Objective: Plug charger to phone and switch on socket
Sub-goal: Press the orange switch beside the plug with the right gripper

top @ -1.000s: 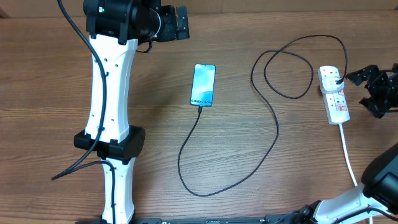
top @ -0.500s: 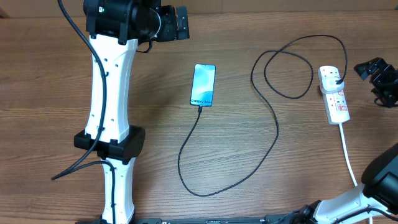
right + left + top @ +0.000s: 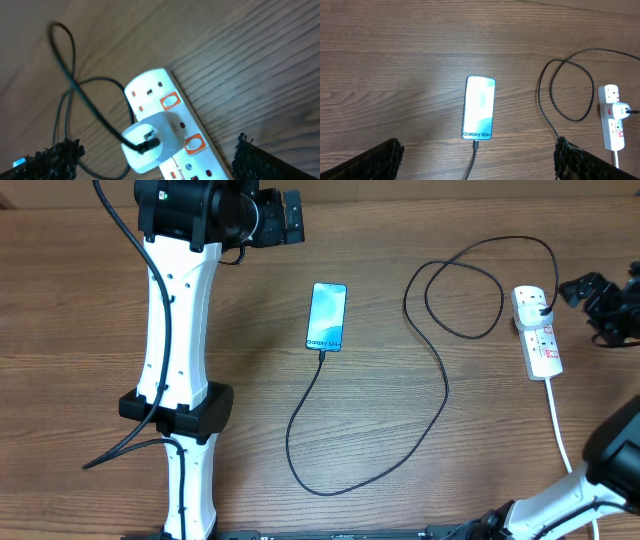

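The phone lies flat mid-table with its light-blue screen lit; the left wrist view also shows the phone. The charger, a thin black cable, has its connector tip seated at the phone's lower edge. It loops across the wood to a white adapter plugged into the socket. The socket has orange-red switches; their position is unclear. My right gripper hovers open just right of the socket, holding nothing. My left gripper stands open at the far edge, high above the phone.
A thick white cord runs from the socket toward the front right, next to the right arm's base. The left arm's white column stretches over the table's left side. The cable's large loops lie between phone and socket.
My right gripper has drawn away from the socket's side toward the far right, then edged back a little toward its plug end. The left arm, phone and cable have not moved.
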You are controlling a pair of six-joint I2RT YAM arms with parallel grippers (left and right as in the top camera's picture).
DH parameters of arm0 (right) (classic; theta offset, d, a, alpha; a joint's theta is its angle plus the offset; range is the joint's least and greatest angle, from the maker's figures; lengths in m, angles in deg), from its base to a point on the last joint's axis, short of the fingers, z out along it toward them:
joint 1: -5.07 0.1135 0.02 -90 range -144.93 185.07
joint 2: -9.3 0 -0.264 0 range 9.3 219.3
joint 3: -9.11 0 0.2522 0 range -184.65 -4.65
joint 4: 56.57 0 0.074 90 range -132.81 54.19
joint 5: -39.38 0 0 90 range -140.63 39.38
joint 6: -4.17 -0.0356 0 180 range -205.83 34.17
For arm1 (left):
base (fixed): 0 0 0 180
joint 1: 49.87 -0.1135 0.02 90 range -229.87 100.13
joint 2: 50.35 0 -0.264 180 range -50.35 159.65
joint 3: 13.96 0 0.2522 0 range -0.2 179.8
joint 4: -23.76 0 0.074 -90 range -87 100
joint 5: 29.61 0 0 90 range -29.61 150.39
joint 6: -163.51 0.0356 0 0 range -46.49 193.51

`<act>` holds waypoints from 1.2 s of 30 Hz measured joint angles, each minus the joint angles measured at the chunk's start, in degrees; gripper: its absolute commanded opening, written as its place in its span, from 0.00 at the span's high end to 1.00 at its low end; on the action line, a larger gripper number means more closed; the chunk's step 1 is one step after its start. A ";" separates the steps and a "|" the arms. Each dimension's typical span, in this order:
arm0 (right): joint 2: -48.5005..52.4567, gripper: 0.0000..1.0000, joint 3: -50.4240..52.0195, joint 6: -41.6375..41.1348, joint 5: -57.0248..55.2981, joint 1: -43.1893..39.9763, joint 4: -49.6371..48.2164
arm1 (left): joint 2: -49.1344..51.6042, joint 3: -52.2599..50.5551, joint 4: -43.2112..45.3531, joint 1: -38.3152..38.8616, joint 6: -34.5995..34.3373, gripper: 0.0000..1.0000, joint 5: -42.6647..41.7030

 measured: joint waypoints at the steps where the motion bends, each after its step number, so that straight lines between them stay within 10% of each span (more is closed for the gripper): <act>1: 0.74 0.00 0.00 0.00 0.09 0.17 -0.02 | 0.00 0.00 0.00 0.00 0.00 0.00 0.00; 36: 7.23 0.00 0.02 1.05 0.48 4.46 1.18 | 0.00 0.00 0.00 0.00 0.02 0.00 0.00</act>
